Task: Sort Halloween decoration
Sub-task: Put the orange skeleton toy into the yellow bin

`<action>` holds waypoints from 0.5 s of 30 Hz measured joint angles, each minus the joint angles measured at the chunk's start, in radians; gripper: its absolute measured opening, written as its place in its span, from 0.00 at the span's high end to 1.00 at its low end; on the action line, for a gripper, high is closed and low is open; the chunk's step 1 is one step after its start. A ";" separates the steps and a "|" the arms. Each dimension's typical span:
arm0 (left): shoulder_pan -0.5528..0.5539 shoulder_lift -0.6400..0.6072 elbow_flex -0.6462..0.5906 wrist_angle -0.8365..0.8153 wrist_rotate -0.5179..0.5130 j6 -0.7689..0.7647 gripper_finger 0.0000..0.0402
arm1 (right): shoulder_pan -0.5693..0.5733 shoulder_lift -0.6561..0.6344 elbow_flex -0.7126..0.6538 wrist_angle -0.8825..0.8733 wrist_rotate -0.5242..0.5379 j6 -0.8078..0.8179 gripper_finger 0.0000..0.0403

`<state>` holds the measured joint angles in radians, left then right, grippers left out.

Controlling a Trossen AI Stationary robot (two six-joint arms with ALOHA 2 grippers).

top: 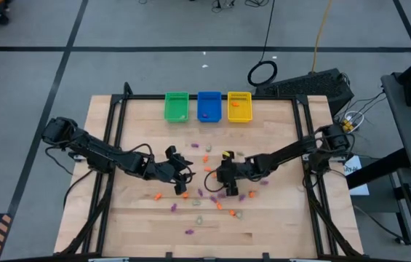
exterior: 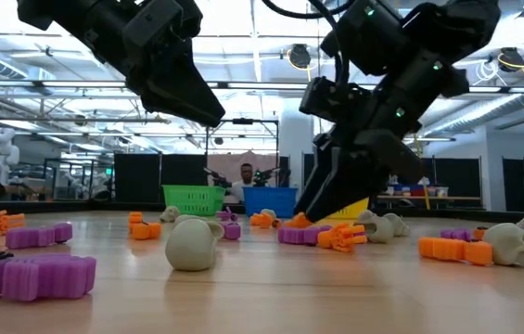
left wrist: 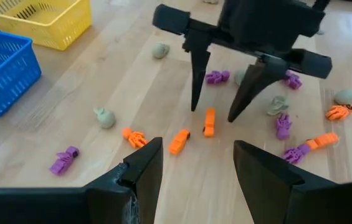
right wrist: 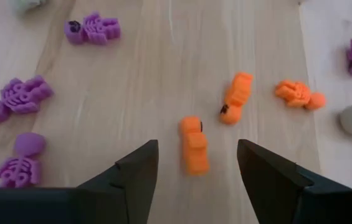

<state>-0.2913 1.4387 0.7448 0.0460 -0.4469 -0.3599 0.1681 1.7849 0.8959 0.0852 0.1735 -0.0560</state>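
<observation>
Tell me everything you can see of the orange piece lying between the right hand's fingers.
The orange trinket is a small, blocky, segmented piece, plastic by its look, with a tiny dark mark at one end. It lies flat on the wooden table, lengthwise between the open fingers of the right hand, which touch nothing. The left wrist view shows it under those fingertips. A second orange piece lies just beside it, apart. Nothing else touches it.

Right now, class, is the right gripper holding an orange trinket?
No. The right gripper is open, and the orange trinket lies on the table between its fingers, ungripped.
</observation>
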 joint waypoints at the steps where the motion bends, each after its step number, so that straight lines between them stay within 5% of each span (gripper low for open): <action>1: 0.000 0.000 0.000 0.000 0.000 0.000 0.52 | -0.008 0.003 0.000 0.011 -0.012 -0.012 0.49; 15: 0.000 0.000 0.000 0.000 -0.003 0.000 0.52 | -0.077 0.034 0.002 0.024 -0.179 0.054 0.49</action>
<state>-0.2913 1.4384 0.7448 0.0462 -0.4500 -0.3603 0.0910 1.8188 0.8982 0.1094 -0.0059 -0.0018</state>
